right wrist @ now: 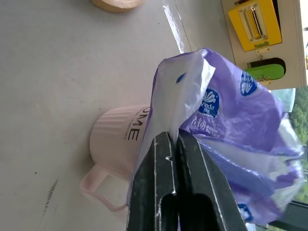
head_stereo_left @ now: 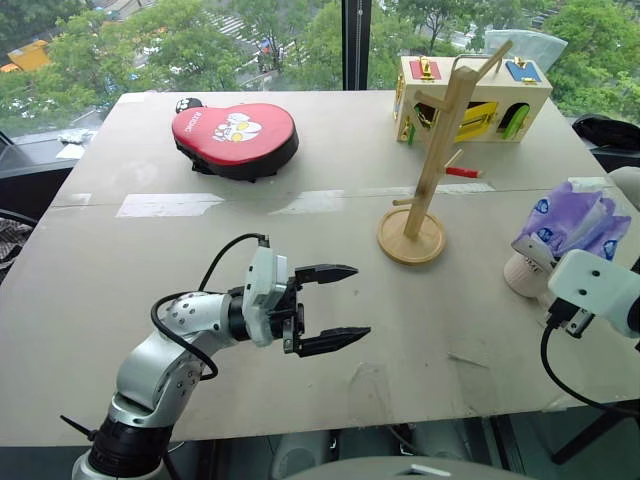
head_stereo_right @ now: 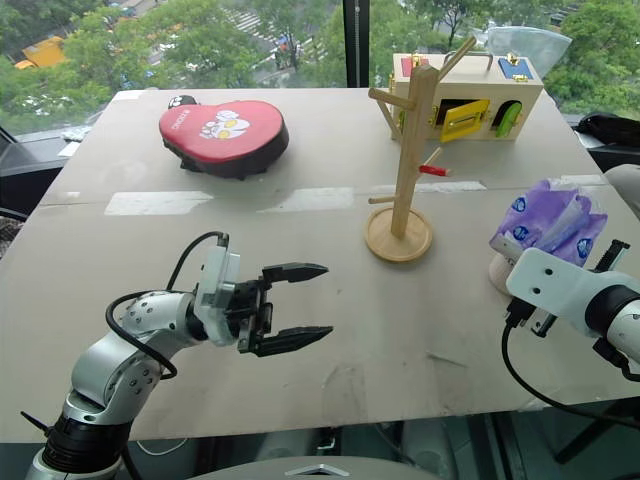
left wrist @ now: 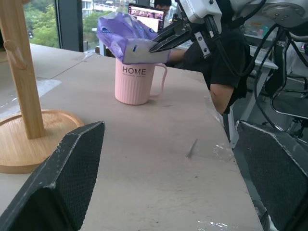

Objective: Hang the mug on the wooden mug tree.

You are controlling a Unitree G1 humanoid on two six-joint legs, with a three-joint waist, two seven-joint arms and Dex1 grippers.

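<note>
Purple-and-white plastic bag (right wrist: 231, 120), over the rim of the cream ribbed mug (left wrist: 135, 81), is pinched by the right tool (right wrist: 177, 139); left tool (head_stereo_left: 330, 307) spread.

A pale grey table (head_stereo_left: 300, 330) stands against a tall window (head_stereo_left: 250, 40) with a dark upright frame (head_stereo_left: 355, 45). Daylight comes in; green treetops (head_stereo_left: 120, 50) and a street lie below outside.

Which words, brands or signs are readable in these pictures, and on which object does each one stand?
"HOME": dark letters on the side of the mug.
"Vinda": white logo on the purple-and-white plastic bag; the characters under it are too blurred to read.
White lettering on the red heart-shaped pad: too small to read.
</note>
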